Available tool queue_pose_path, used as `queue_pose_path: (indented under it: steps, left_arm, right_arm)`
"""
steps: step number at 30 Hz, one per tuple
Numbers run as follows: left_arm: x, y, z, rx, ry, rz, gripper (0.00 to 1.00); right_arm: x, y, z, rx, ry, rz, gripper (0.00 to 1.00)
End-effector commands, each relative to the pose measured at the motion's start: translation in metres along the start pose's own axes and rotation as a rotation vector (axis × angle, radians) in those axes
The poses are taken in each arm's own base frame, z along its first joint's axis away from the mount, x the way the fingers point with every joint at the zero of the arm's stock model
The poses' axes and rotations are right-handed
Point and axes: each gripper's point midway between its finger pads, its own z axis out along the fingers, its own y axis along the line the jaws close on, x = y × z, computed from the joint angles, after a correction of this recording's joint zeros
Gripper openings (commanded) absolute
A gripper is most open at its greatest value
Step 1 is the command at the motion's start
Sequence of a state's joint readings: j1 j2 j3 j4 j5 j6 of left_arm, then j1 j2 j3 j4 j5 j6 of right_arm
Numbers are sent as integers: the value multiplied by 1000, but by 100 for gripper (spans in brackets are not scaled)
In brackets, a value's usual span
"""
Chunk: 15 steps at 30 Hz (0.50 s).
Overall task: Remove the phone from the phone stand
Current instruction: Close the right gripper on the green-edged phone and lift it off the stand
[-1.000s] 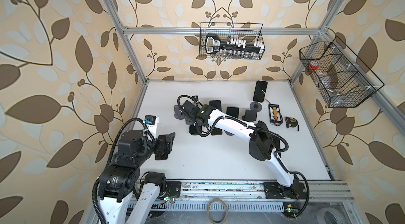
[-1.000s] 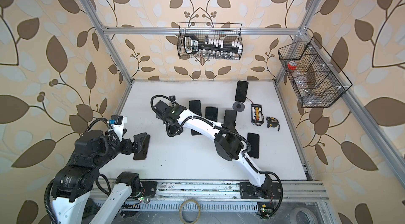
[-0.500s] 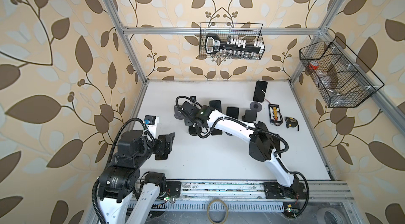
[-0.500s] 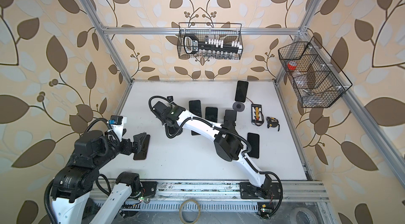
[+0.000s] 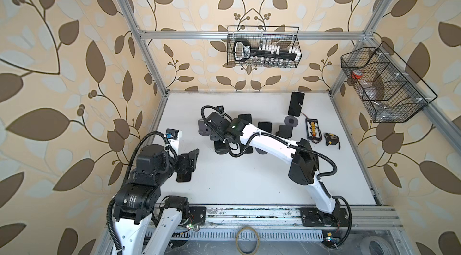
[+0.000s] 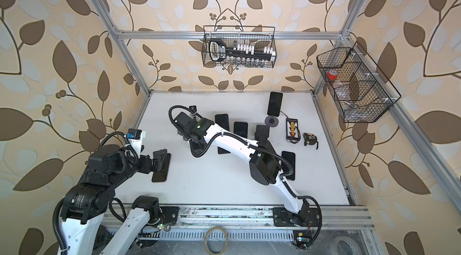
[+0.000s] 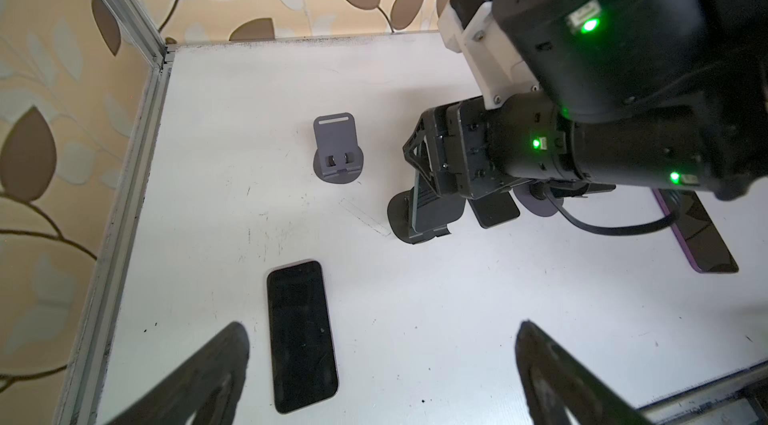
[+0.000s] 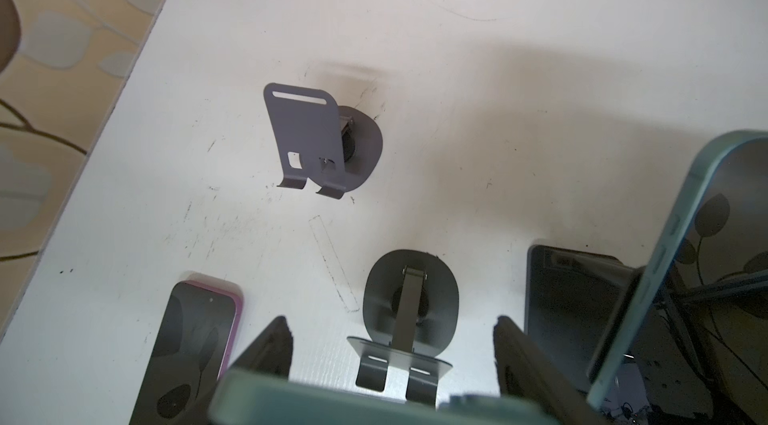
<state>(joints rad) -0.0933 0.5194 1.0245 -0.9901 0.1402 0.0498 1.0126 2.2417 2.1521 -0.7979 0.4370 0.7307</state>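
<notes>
I am counting at least seven phones in a top view, all sitting left of the tape measure, some only partly showing. I am making out at least three phone stands, also left of it. I am seeing one tape measure, one connector board just left of it, and two wire baskets hanging above it.

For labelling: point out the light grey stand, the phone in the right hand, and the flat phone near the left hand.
light grey stand (image 8: 303, 132): right wrist view, back plate.
held phone (image 8: 332, 400): right wrist view, blurred body.
flat black phone (image 7: 301, 331): left wrist view, screen centre.
</notes>
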Motion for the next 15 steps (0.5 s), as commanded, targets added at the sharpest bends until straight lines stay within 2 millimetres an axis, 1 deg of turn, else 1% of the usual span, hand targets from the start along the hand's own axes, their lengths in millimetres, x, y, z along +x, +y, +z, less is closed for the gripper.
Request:
queue_pose_path:
  steps: [1,8,15]
  left_arm:
    - [-26,0,-7,-12,-78,28,99]
    - [-33,2,-7,-25,-94,25,99]
    - [-33,4,-10,-37,-94,17,99]
  right_arm:
    - [-16,8,-24,-51,-46,3,68]
    - [-23,8,-35,-68,-63,-3,67]
    - [-29,9,-50,-98,-70,-5,66]
